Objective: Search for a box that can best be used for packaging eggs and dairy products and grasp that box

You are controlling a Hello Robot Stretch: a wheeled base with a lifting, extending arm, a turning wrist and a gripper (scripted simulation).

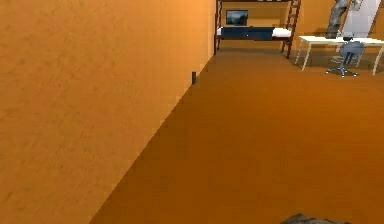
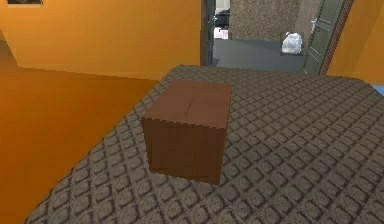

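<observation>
Brown box [image 2: 188,128] upright on patterned rug [image 2: 300,150], roughly cubic, flaps closed, end effector state unclear

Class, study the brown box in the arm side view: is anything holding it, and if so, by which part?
Nothing is holding the brown box: it stands on the patterned grey surface, and its visible faces are free of any contact.
</observation>
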